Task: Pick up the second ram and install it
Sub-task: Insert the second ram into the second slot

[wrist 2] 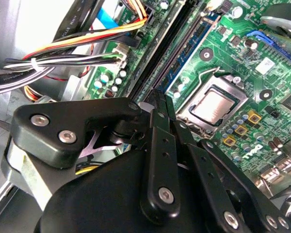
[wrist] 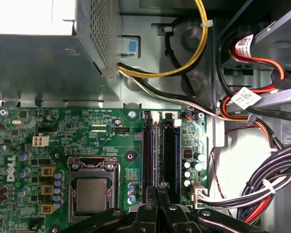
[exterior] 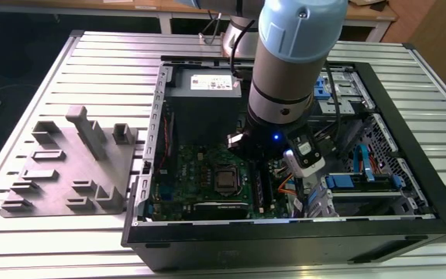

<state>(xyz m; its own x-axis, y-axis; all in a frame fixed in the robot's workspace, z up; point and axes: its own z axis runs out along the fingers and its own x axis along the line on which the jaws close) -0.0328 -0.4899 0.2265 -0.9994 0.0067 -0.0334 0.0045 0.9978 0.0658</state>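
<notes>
Ribbed silver metal bench (exterior: 107, 70): bare, satin sheen.
Grey plastic holder block (exterior: 68, 174): matt.
Black computer case (exterior: 285, 250): matt painted metal.
Green circuit board (wrist: 87, 131): glossy lacquer.
Square silver processor lid (wrist: 91, 194): dull brushed metal.
Black claw (wrist 2: 158, 99): matt links, bright steel screw heads.
Light-blue arm cap (exterior: 301, 26): smooth, glossy plastic.

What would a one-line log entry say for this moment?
arm: inside open computer case | claw: over circuit board, at memory slots beside processor | load: cannot tell
</notes>
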